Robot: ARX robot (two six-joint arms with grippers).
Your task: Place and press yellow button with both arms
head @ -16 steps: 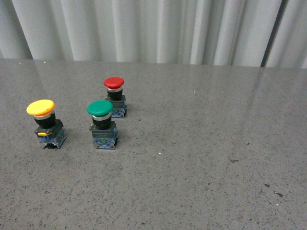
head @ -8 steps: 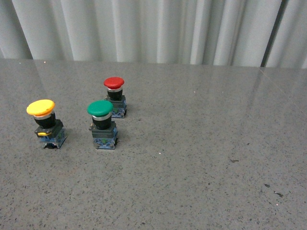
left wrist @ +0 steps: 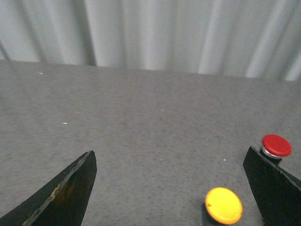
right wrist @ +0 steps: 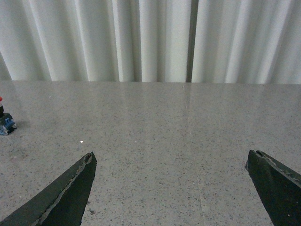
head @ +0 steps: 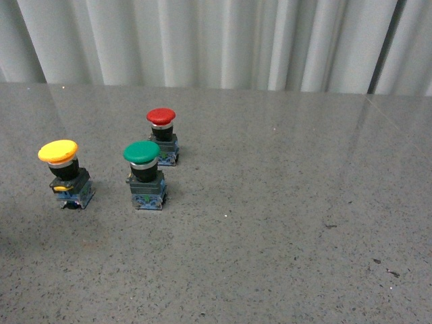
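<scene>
The yellow button (head: 61,169) stands upright at the left of the grey table in the front view, yellow cap over a black collar and blue-grey base. Neither arm shows in the front view. In the left wrist view my left gripper (left wrist: 171,188) is open and empty, and the yellow cap (left wrist: 224,205) lies below it between the fingers, nearer one fingertip (left wrist: 270,181). My right gripper (right wrist: 171,188) is open and empty over bare table, far from the button.
A green-capped button (head: 143,174) stands right of the yellow one, and a red-capped button (head: 162,135) stands behind it; the red cap also shows in the left wrist view (left wrist: 276,145). A pleated white curtain (head: 216,40) backs the table (head: 283,223).
</scene>
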